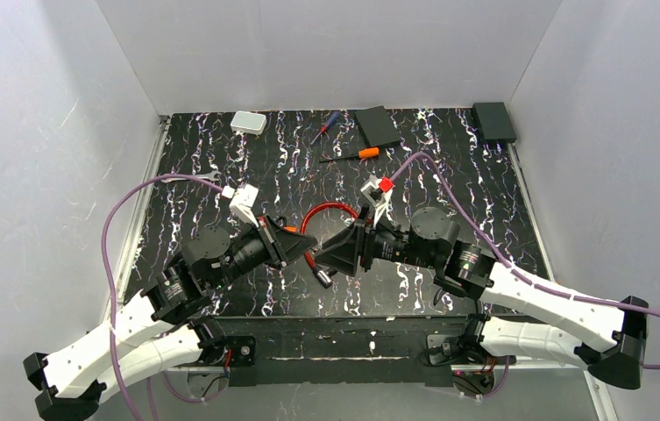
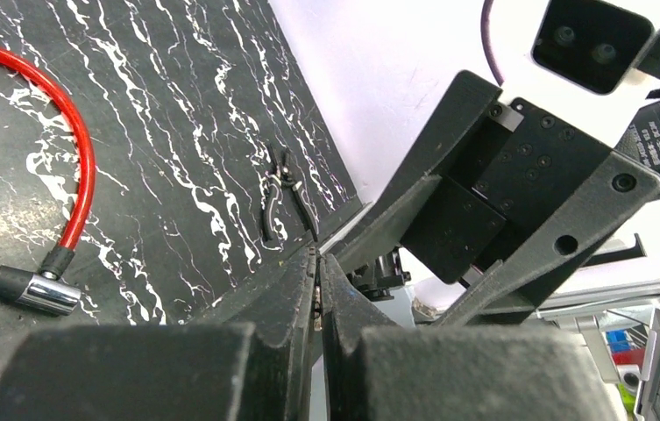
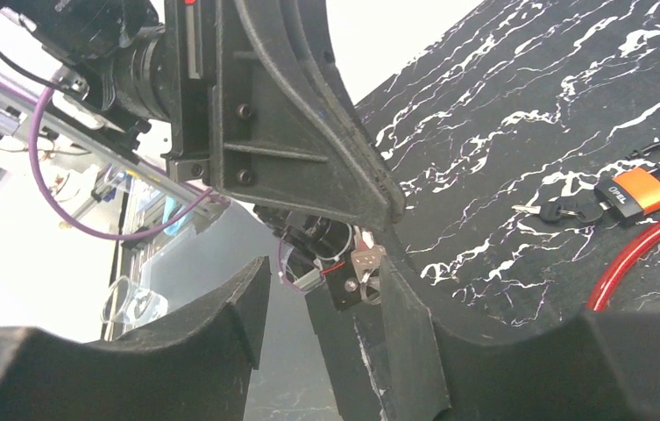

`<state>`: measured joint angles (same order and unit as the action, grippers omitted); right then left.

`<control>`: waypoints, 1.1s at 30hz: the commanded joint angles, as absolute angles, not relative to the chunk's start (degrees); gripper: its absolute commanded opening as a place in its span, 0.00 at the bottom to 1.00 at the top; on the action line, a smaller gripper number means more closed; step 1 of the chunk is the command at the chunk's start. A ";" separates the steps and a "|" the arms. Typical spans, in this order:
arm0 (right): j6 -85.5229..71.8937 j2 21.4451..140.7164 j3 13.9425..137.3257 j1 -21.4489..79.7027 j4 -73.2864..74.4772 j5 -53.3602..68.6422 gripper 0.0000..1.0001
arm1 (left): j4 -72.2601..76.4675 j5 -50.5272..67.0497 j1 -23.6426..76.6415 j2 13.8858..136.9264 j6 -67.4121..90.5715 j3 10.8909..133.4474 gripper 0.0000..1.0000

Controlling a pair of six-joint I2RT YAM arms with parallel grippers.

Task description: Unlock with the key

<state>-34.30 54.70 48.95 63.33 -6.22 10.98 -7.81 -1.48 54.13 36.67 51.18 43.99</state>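
Left pincer (image 2: 319,272): jaws pressing together, shut.
Right pincer (image 3: 324,274): jaws standing apart, gripping nothing, facing the left pincer's tip.
Key (image 3: 571,209): lying on the table (image 3: 528,105) beyond the right pincer's right finger, just beside the red cable (image 3: 642,247), apart from both pincers.

Key (image 3: 602,197): you will find it lying flat on the desk (image 3: 501,105), untouched, ahead of the right hand (image 3: 326,272) and off to its right-finger side. It has a black plastic head. The short silvery bit points across toward the hand's centreline.
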 commanded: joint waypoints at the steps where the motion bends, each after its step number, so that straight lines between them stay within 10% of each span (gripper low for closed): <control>1: -33.90 53.10 48.16 62.84 -8.32 8.53 0.59 | -7.40 -0.17 54.08 36.13 50.24 46.71 0.00; 33: -33.40 54.77 48.00 62.85 -10.29 13.76 0.19 | -4.44 0.87 54.05 38.50 50.36 47.02 0.00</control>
